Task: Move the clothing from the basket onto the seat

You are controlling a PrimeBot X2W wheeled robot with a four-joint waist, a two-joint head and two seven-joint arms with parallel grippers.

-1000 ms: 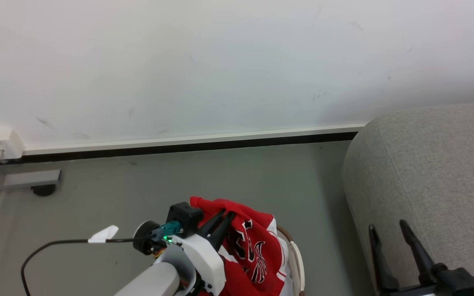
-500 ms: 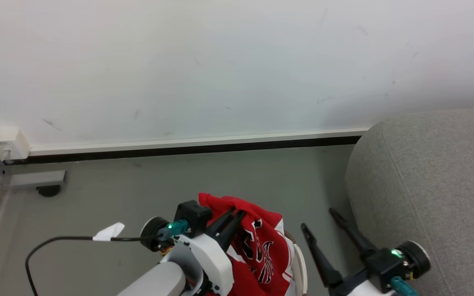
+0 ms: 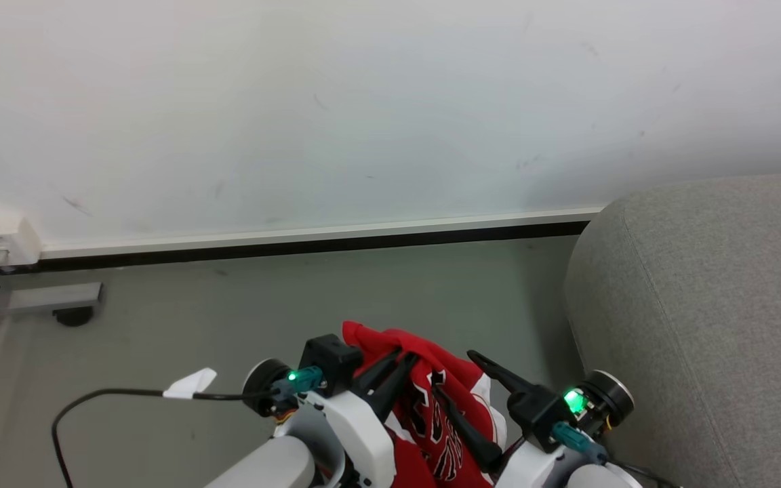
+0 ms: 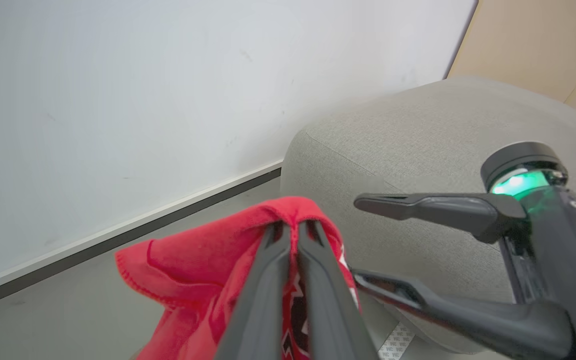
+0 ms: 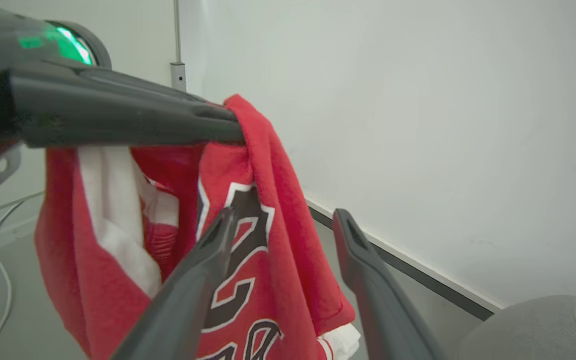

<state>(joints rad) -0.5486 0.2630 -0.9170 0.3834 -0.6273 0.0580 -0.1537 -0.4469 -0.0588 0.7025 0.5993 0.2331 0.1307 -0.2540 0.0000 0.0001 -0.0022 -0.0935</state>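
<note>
There are two grippers: the left gripper [image 3: 404, 354] at the near left and the right gripper [image 3: 454, 371] just to its right, each with two dark fingers [image 3: 462, 423]. One red jersey [image 3: 424, 379] shows between them. One grey sofa [image 3: 716, 291] stands at the right. One black cable [image 3: 112, 393] with one white tag [image 3: 190, 383] lies at the left. One dark caster [image 3: 72, 315] sits far left.

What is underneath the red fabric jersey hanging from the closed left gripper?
Plain grey floor shows around the red fabric jersey gripped by the left gripper. Whatever sits directly beneath is covered by the hanging cloth itself.
</note>
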